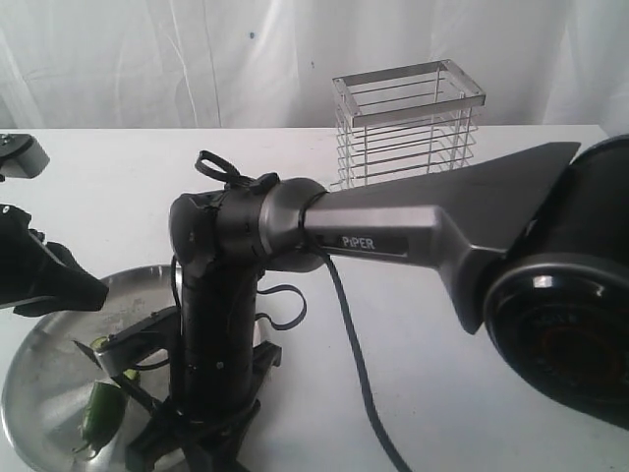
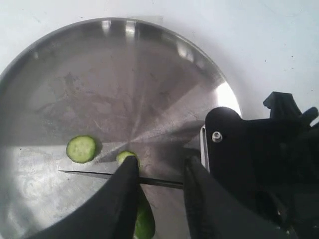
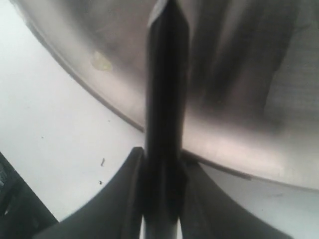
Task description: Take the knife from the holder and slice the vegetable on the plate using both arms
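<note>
right gripper (image 3: 160,199): clamps knife (image 3: 167,99) | left gripper (image 2: 159,199): narrow, above plate | plate (image 1: 39,364): front-left table corner | holder (image 1: 408,123): back edge

This looks like a staged robot test bench, not a working kitchen. A plain white table (image 1: 413,344) stands against draped white cloth (image 1: 147,59) that closes off the background. The only kitchen items are a wire holder (image 1: 408,123), a steel plate (image 1: 44,379), a knife and a cut vegetable, set among grey and black arms (image 1: 393,231) marked "PiPER" with loose black cable (image 1: 359,369).
</note>
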Tool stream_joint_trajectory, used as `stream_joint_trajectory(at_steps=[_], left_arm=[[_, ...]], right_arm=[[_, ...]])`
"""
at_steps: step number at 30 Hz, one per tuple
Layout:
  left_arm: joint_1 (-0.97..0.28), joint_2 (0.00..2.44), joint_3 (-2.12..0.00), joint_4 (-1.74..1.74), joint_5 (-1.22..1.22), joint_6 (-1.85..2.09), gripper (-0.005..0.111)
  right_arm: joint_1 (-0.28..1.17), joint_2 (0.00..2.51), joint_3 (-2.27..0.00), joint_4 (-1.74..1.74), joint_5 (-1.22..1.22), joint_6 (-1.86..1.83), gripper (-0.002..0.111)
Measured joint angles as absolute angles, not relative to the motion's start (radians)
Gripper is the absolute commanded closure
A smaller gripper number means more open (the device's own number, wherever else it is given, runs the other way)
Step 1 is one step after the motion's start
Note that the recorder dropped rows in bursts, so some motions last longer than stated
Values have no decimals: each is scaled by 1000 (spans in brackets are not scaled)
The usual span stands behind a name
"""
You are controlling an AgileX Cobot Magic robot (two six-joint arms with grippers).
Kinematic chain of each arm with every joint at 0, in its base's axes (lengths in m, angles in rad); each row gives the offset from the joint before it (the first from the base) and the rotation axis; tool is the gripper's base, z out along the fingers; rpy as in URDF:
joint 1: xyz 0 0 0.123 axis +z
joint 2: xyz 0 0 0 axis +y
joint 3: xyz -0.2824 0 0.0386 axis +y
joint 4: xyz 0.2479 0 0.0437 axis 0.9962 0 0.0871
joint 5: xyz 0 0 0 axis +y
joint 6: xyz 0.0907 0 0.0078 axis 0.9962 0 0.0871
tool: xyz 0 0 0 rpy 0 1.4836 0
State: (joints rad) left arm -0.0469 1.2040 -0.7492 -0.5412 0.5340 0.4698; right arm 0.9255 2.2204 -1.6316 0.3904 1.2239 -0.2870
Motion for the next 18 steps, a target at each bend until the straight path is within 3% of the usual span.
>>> stream_joint_trajectory(at_steps=[12, 18], left_arm=[[-47, 1204, -749, -541, 525, 470, 70], [-47, 1219, -689, -535, 404, 470, 70]], right_arm=[[886, 2179, -1703, 417, 1218, -260, 108], [884, 2180, -1702, 415, 1218, -260, 108]])
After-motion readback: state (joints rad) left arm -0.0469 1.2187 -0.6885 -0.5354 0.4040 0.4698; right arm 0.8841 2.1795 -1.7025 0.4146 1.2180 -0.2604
